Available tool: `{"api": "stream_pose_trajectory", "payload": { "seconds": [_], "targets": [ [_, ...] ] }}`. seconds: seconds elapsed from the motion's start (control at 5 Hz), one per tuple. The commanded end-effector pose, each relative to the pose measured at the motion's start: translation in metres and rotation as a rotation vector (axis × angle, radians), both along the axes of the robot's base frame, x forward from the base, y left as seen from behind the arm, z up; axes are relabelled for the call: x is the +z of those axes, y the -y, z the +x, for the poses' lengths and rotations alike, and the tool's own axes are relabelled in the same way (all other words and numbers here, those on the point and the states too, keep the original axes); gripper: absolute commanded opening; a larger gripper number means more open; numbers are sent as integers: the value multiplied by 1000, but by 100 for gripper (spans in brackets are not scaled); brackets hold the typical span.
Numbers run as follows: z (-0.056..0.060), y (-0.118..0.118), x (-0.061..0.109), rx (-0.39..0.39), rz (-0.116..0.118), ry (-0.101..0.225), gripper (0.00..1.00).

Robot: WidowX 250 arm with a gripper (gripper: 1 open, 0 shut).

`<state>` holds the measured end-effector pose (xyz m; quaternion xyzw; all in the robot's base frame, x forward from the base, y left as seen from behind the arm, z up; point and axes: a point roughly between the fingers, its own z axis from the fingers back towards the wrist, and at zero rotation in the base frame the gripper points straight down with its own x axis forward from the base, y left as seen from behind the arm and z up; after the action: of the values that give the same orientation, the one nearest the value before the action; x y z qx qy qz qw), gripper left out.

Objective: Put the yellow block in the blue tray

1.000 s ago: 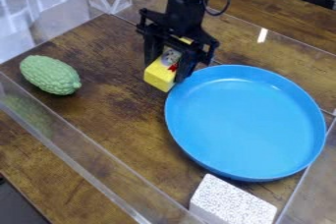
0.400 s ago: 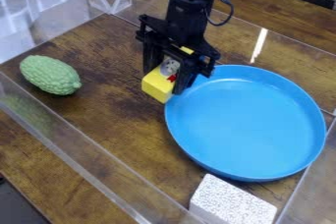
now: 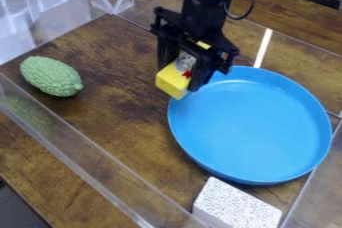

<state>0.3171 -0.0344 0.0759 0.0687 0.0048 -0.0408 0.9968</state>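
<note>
Yellow block (image 3: 174, 79) clamped in hand (image 3: 189, 69) — beside blue tray (image 3: 254, 167) rim

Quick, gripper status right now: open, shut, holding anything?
Gripper: shut on the yellow block, held just left of the blue tray rim.

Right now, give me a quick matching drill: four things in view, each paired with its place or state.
Things:
1. yellow block
2. blue tray
3. green object
4. foam block

Places or states:
A. at the bottom edge, near the tray
B. far left on the table
C. held in the shut gripper, left of the tray's rim
D. on the table at right, nothing in it

Pairs: 1-C, 2-D, 3-B, 4-A
</note>
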Motion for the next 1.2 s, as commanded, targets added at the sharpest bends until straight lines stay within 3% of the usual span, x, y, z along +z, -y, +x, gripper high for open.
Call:
{"api": "stream_pose_trajectory", "payload": {
  "seconds": [0.0,0.2,0.6,1.0],
  "targets": [
    [9,9,30,31,-4,89,0],
    [8,11,36,78,2,98,0],
    [10,26,60,84,10,116,0],
    [15,49,84,15,15,138,0]
  ]
}}
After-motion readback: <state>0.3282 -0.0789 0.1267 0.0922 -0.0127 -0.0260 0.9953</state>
